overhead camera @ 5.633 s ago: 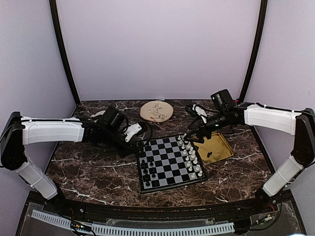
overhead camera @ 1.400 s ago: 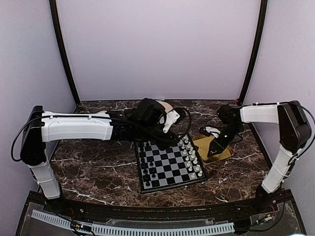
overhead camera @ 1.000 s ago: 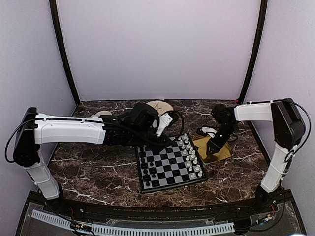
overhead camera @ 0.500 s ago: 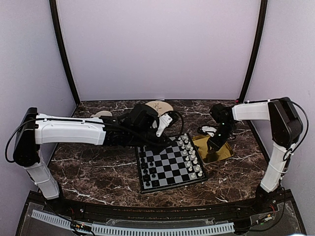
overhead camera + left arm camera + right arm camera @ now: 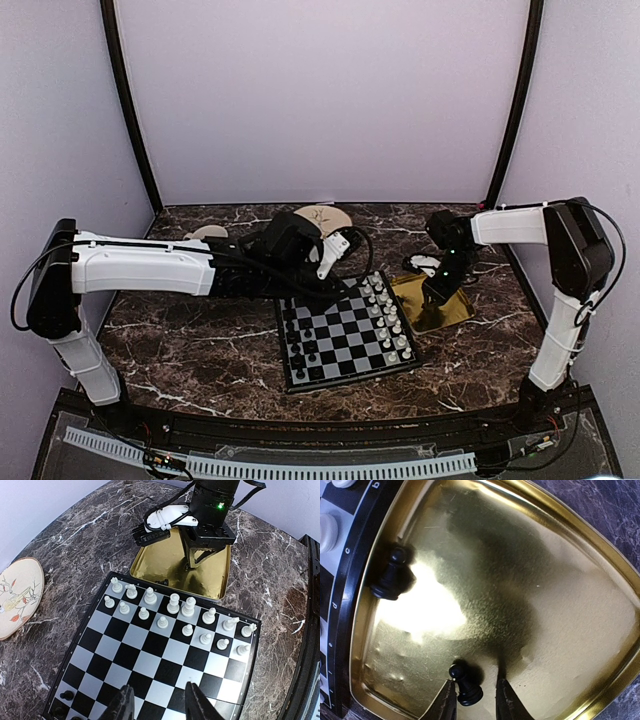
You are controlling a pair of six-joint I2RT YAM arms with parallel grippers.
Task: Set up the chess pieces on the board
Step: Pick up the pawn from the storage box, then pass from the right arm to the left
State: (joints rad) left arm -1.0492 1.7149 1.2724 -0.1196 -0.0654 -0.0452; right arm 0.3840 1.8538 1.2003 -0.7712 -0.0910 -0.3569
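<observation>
From above, the board (image 5: 345, 335) is lying in the middle of the marble table (image 5: 180, 350). The black pieces (image 5: 298, 352) are standing along its left side and white pieces (image 5: 388, 315) are filling its right side. A yellow tray (image 5: 455, 310) is sitting just beside the board's right edge, and the right gripper (image 5: 430, 300) is pointing down into it. The left arm (image 5: 150, 268) is reaching across toward the board's far left corner, in front of a round cream disc (image 5: 322, 215).

In the left wrist view, the left gripper (image 5: 159, 702) is hanging over the board's middle squares. Its fingers are standing partly apart and holding nothing — bare squares are showing between them. The white pieces are lining the two far rows, and a few black pieces are showing at the near left corner.

In the right wrist view, the right gripper's fingers are standing a narrow way apart on either side of a black pawn (image 5: 466, 686) inside the tray. One finger is reaching right up to the pawn's head, while a gap is showing at the other — the pawn is not clamped. A second black pawn (image 5: 390, 575) is sitting in the tray just beside the board's dark rim.
</observation>
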